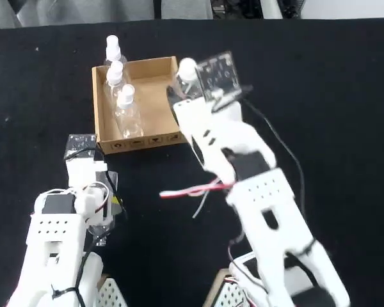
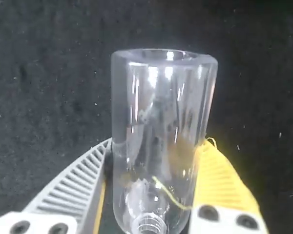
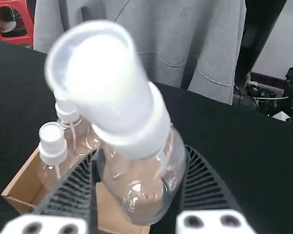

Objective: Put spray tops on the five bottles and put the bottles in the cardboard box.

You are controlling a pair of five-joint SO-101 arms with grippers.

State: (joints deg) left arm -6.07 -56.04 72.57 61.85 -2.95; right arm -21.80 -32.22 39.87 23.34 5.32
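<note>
The right gripper has its two black fingers pinched on a bottle with a spray top. In the high view it hangs at 12 o'clock, right over the 3 o'clock wall of the cardboard box. The bottle leans a bit.

Three bottles with tops stand in a row by the box's 9 o'clock wall. I cannot tell if the far one is inside or just behind the box.

The left gripper is down at 8 o'clock. Its grey finger and yellow finger squeeze a clear bottle with no top, with the open neck near the gripper.

What could go wrong, I think:
- The leaning bottle is over the wall, not the middle. If it is let go there, it may hit the wall and roll out onto the black table.
- If it goes down too near the row, it may bump the standing bottles and tip them.
- The bare bottle is smooth and round. It may slip or spin when a top is pushed on.

There are small dark marks on the box's 6 o'clock wall, too tiny to read. I see no writing on the bottles.
</note>
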